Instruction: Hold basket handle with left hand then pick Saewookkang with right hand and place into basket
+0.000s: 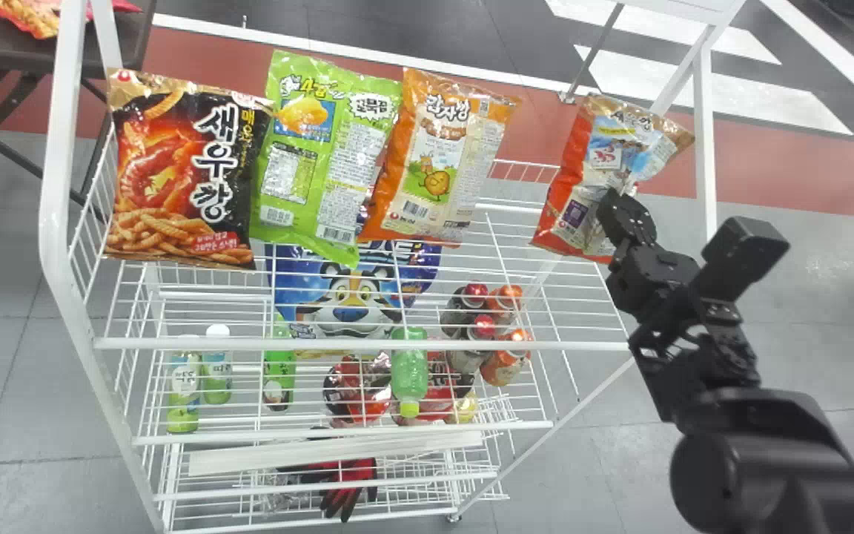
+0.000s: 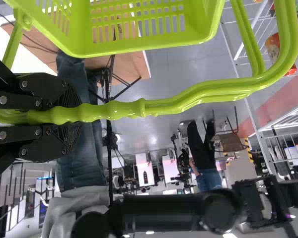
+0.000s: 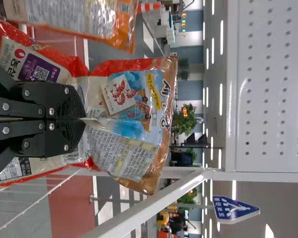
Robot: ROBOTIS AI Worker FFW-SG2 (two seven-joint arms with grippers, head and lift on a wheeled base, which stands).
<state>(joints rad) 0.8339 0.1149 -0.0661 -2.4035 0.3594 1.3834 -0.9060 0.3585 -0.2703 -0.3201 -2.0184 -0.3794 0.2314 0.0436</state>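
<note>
At the right end of the rack's top shelf, in the head view, my right gripper (image 1: 623,211) is at the lower right part of the Saewookkang bag (image 1: 583,178), which is red with a gold top edge. The right wrist view has the gripper (image 3: 82,120) shut on the middle of the Saewookkang bag (image 3: 134,94), the foil pinched into creases around the fingers. In the left wrist view my left gripper (image 2: 72,115) is shut around the handle (image 2: 114,110) of the lime green basket (image 2: 134,48).
A black spicy shrimp snack bag (image 1: 175,170), a green bag (image 1: 323,156) and an orange bag (image 1: 438,159) stand left of the Saewookkang on the white wire rack (image 1: 360,344). Lower shelves hold bottles and cans. A white rack post (image 1: 705,141) rises at the right.
</note>
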